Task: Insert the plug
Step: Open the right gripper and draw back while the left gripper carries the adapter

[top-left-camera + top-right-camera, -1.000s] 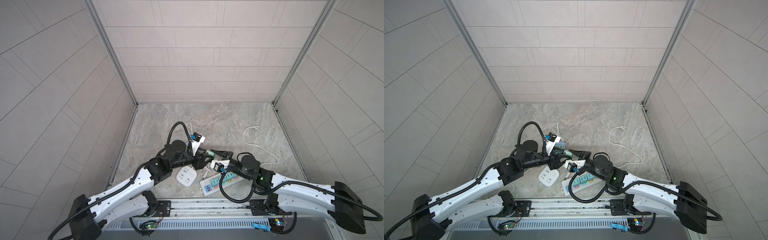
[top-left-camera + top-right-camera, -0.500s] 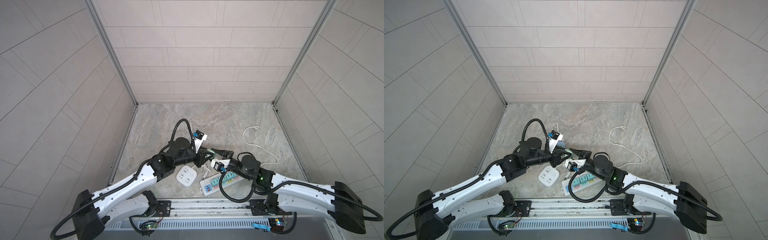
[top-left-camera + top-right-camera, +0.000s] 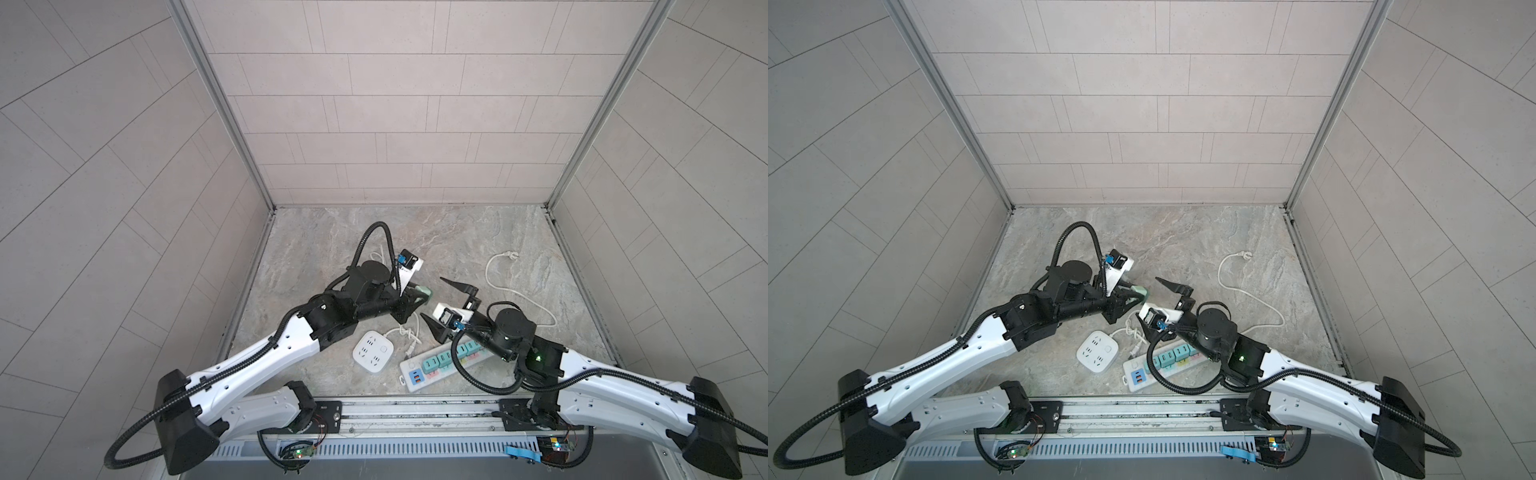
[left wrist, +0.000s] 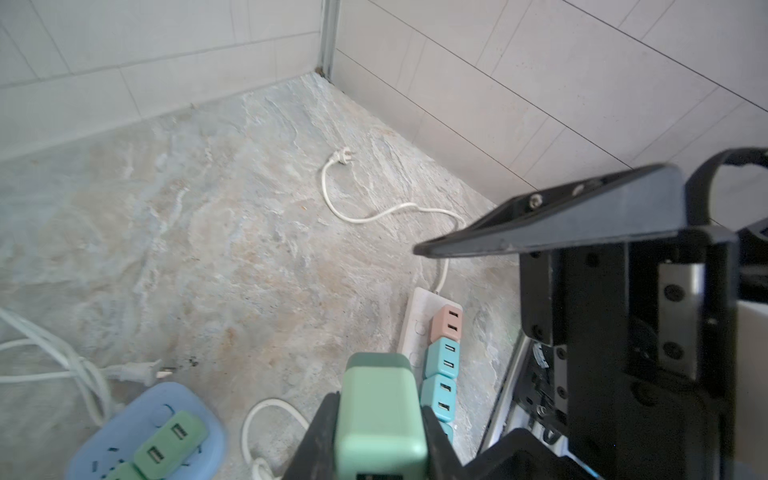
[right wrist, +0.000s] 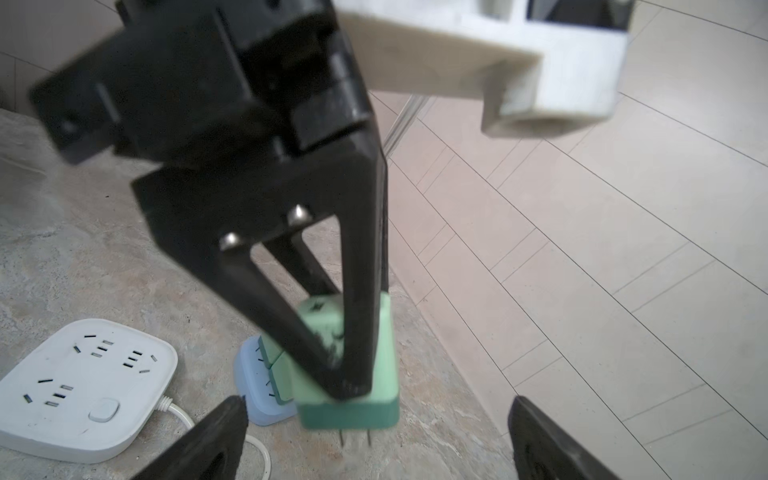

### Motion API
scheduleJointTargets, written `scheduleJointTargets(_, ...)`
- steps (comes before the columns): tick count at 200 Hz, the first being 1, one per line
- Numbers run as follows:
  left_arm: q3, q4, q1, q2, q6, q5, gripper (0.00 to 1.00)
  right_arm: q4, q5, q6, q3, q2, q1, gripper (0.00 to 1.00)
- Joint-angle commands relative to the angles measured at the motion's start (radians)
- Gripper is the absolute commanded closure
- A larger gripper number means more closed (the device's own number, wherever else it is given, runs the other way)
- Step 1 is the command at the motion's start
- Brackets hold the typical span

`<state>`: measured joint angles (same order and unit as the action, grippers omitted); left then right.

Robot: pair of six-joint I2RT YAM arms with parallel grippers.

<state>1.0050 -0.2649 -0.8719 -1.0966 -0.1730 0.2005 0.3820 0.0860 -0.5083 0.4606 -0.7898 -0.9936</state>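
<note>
The plug (image 3: 424,292) (image 3: 1139,292) is a mint-green cube charger held off the floor mid-scene. My left gripper (image 3: 415,297) (image 4: 380,436) is shut on it, with a black finger on each side of the plug (image 4: 380,411). In the right wrist view the plug (image 5: 374,374) has its two metal prongs (image 5: 355,438) pointing down at the floor. My right gripper (image 3: 444,307) (image 5: 379,401) stands wide open around the plug and touches nothing. The long white power strip (image 3: 436,365) (image 4: 419,316) carries pink and teal cube plugs.
A white square socket block (image 3: 373,351) (image 5: 83,386) lies near the front with its cord. A pale blue socket block (image 4: 145,432) (image 5: 257,395) holds green plugs. A loose white cable with a plug end (image 3: 511,255) (image 4: 343,156) trails at the right. Tiled walls enclose the floor.
My left gripper closed on the green plug. My right gripper then opened wide and let go of it. The left arm shifted slightly toward the back.
</note>
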Motion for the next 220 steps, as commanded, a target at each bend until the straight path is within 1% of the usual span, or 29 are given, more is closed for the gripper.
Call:
scheduleJointTargets(1,0.069,-0.077,-0.003,0.025,0.15,-0.116,1.0,-0.062,0.073,0.066,-0.073,0.117,0.015,0.0)
scheduleJointTargets(21,0.094,-0.072,-0.003,0.045,0.287,-0.171,1.0,-0.089,0.107,0.112,-0.153,0.265,0.048,0.0)
scheduleJointTargets(29,0.108,-0.072,-0.003,0.05,0.335,-0.198,1.0,-0.095,0.135,0.134,-0.182,0.322,0.071,0.0)
scheduleJointTargets(38,0.121,-0.074,-0.003,0.049,0.4,-0.201,1.0,-0.089,0.178,0.171,-0.22,0.389,0.101,0.0)
scheduleJointTargets(54,0.15,-0.091,-0.003,0.03,0.562,-0.178,1.0,-0.066,0.218,0.26,-0.293,0.486,0.181,0.0)
scheduleJointTargets(69,0.211,-0.127,-0.003,-0.013,0.656,-0.213,1.0,-0.085,0.201,0.355,-0.333,0.546,0.278,0.0)
scheduleJointTargets(76,0.253,-0.163,-0.003,-0.04,0.704,-0.218,1.0,-0.107,0.199,0.398,-0.336,0.559,0.323,0.0)
scheduleJointTargets(89,0.322,-0.25,-0.004,-0.081,0.857,-0.202,1.0,-0.129,0.217,0.481,-0.347,0.562,0.403,0.0)
scheduleJointTargets(105,0.391,-0.353,-0.003,-0.113,0.98,-0.197,1.0,-0.117,0.274,0.586,-0.376,0.538,0.495,0.0)
scheduleJointTargets(114,0.432,-0.445,-0.003,-0.126,1.054,-0.196,1.0,-0.124,0.308,0.653,-0.388,0.523,0.545,0.0)
scheduleJointTargets(128,0.504,-0.611,-0.003,-0.15,1.135,-0.2,1.0,-0.154,0.346,0.794,-0.396,0.509,0.616,0.0)
scheduleJointTargets(140,0.537,-0.723,-0.003,-0.162,1.168,-0.212,1.0,-0.195,0.345,0.851,-0.38,0.511,0.666,0.0)
scheduleJointTargets(151,0.521,-0.766,-0.003,-0.164,1.188,-0.225,1.0,-0.226,0.356,0.895,-0.372,0.512,0.691,0.0)
scheduleJointTargets(178,0.392,-0.776,-0.004,-0.165,1.246,-0.237,1.0,-0.278,0.398,0.988,-0.367,0.496,0.716,0.0)
scheduleJointTargets(189,0.342,-0.778,-0.003,-0.179,1.257,-0.242,1.0,-0.312,0.444,1.045,-0.368,0.479,0.716,0.0)
scheduleJointTargets(201,0.296,-0.778,-0.004,-0.198,1.256,-0.262,1.0,-0.374,0.527,1.153,-0.358,0.462,0.717,0.0)
scheduleJointTargets(212,0.223,-0.728,-0.008,-0.193,1.272,-0.271,1.0,-0.458,0.563,1.211,-0.329,0.454,0.718,0.0)
scheduleJointTargets(220,0.176,-0.681,-0.035,-0.177,1.299,-0.281,1.0,-0.461,0.558,1.198,-0.32,0.448,0.719,0.0)
